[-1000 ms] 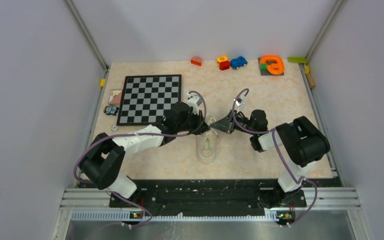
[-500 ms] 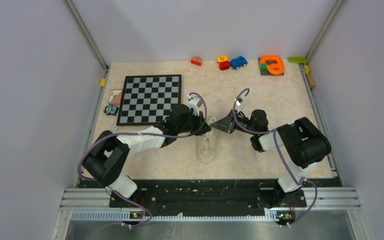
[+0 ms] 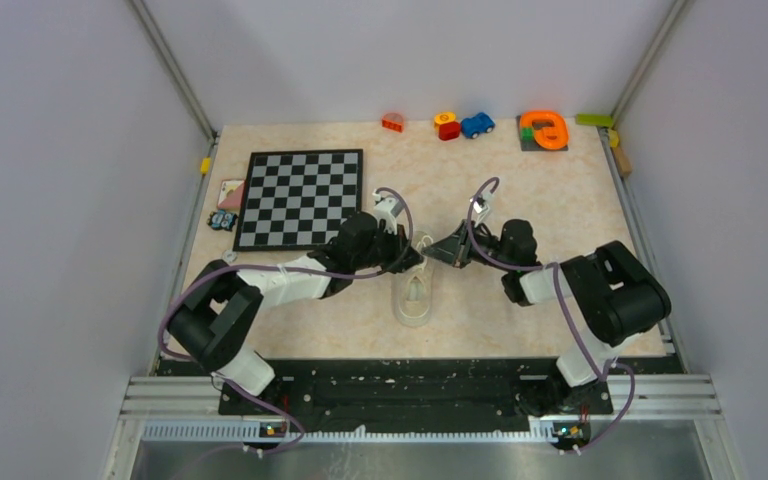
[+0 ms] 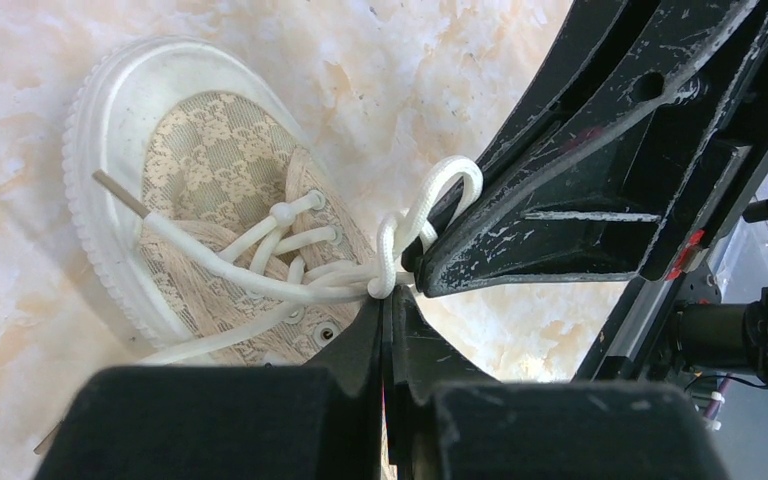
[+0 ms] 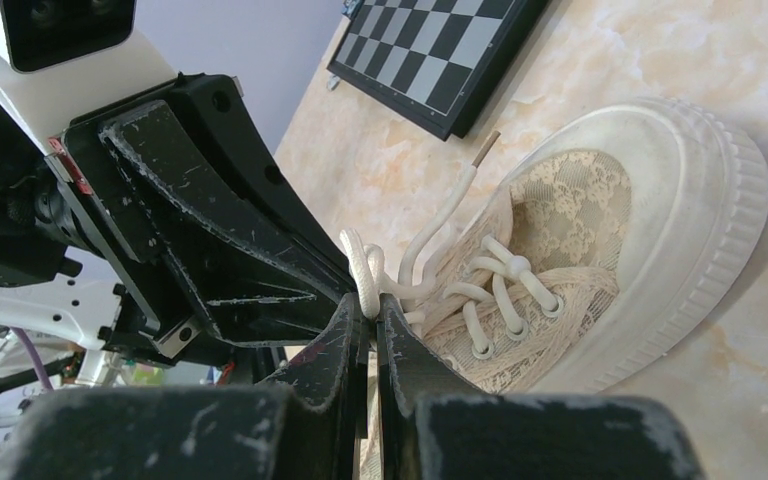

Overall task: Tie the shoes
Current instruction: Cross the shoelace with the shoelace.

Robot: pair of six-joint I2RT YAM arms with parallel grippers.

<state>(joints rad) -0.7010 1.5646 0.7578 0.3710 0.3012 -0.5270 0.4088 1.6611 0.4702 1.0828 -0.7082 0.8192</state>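
Now, at centre frame, our left gripper (image 4: 387,312) and right gripper (image 5: 369,312) meet tip to tip over the sneaker (image 3: 413,300), each clamped on the laces (image 4: 388,250). We judge the bow half-formed; next comes the right gripper's release of its lace. Chessboard (image 3: 300,197), upper left, and toy car (image 3: 477,125), top edge, sit well clear; only the crowded fingertips hamper us.
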